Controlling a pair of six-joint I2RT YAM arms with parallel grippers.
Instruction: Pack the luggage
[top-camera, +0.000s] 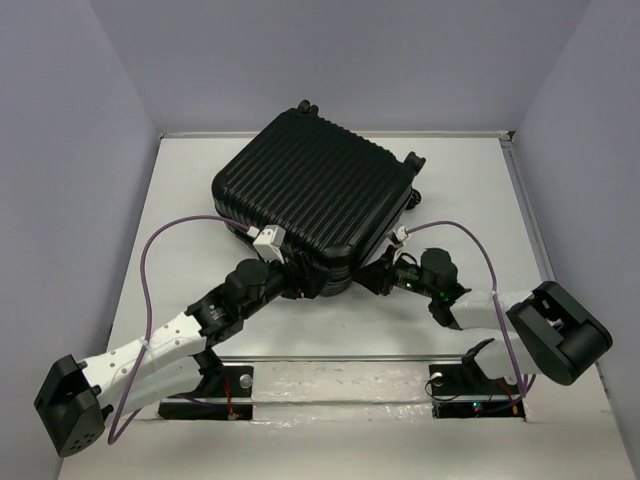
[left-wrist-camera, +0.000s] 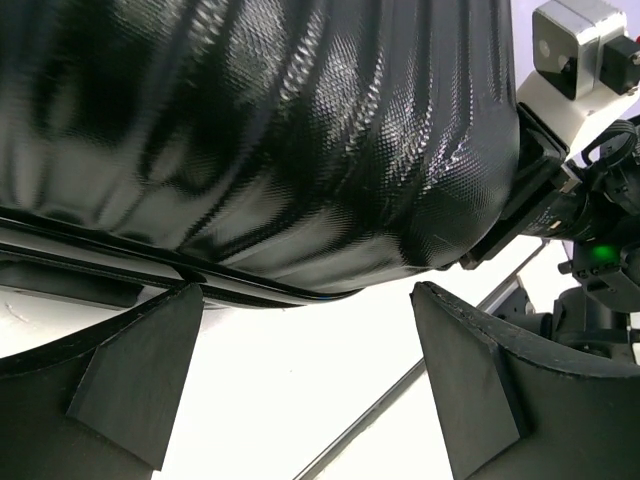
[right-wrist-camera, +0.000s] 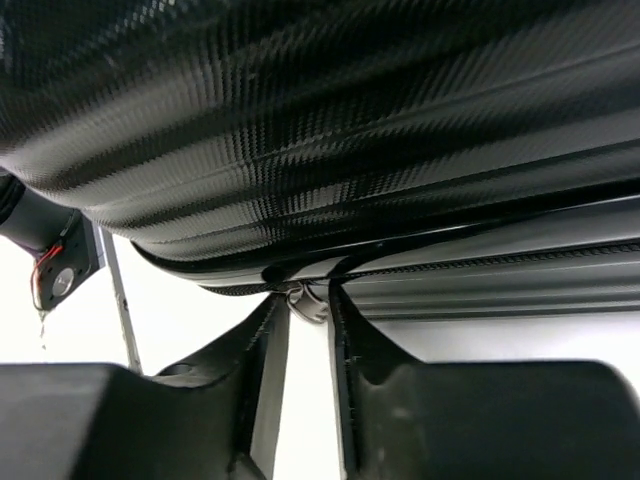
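Observation:
The luggage (top-camera: 320, 195), a black ribbed hard-shell suitcase, lies shut on the white table, wheels toward the back. My left gripper (top-camera: 298, 287) is at its near edge, low over the table. In the left wrist view its jaws (left-wrist-camera: 308, 295) stand wide open with only bare table between them and the shell (left-wrist-camera: 300, 130) just beyond the tips. My right gripper (top-camera: 380, 278) is at the near right corner. In the right wrist view its fingers (right-wrist-camera: 305, 300) stand close together, pinching the small metal zipper pull (right-wrist-camera: 310, 304) that hangs from the zip line under the shell (right-wrist-camera: 320, 120).
A raised rim (top-camera: 528, 210) borders the table (top-camera: 190, 200) on the right and back, with grey walls around. A thin metal seam (left-wrist-camera: 400, 390) crosses the table near the left gripper. The right arm's wrist camera (left-wrist-camera: 575, 45) shows close beside the suitcase corner. Purple cables (top-camera: 150, 250) loop over both arms.

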